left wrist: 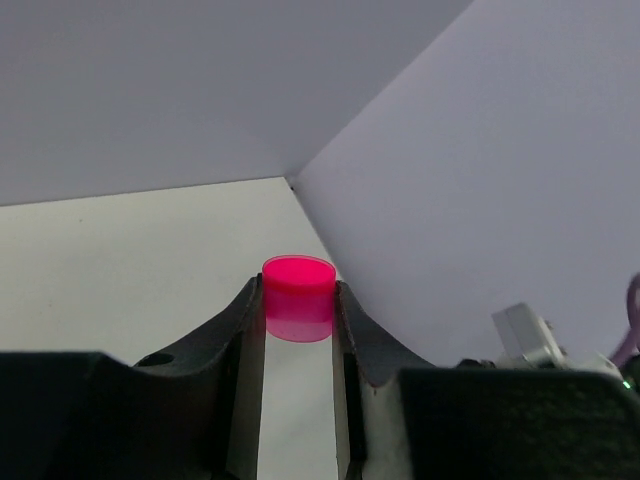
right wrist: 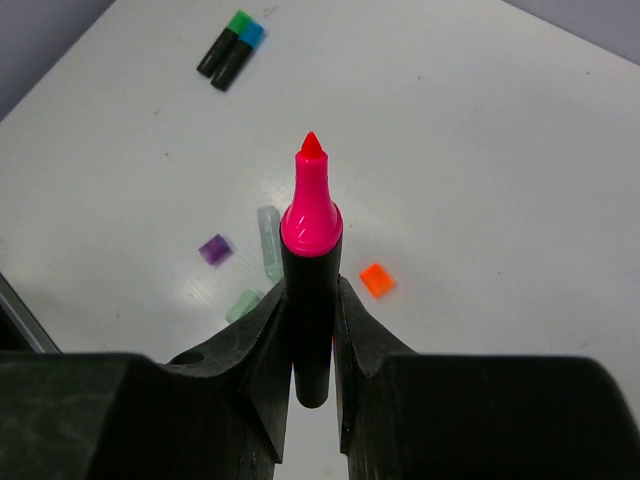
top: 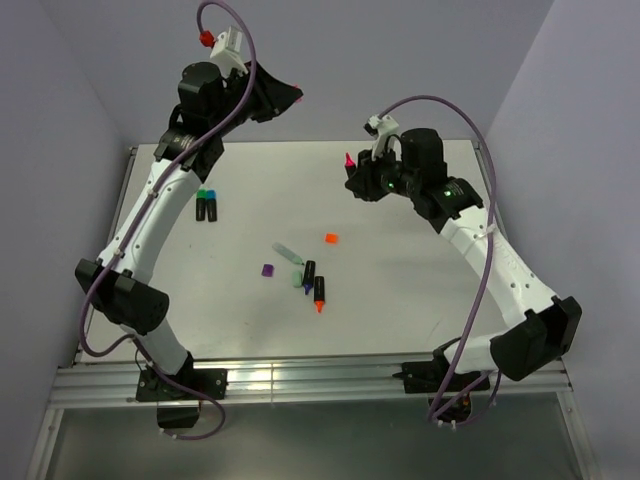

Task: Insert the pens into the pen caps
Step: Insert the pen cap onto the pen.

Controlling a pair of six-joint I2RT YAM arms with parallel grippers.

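Note:
My left gripper (top: pixel 288 98) is raised at the back of the table and is shut on a pink pen cap (left wrist: pixel 298 298), which sits between its fingertips. My right gripper (top: pixel 353 176) is shut on a black pen with a pink tip (right wrist: pixel 312 250), tip pointing away from the wrist and held above the table. The pen tip (top: pixel 349 160) is well to the right of the left gripper. On the table lie an orange-tipped pen (top: pixel 319 295), a purple-tipped pen (top: pixel 308 275), an orange cap (top: pixel 331 238), a purple cap (top: pixel 267 270) and a green cap (top: pixel 297 281).
Two black pens with green and blue ends (top: pixel 206 205) lie side by side at the left, also in the right wrist view (right wrist: pixel 230 48). A pale clear pen (top: pixel 287 252) lies near the loose caps. Walls close in the table at the back and sides.

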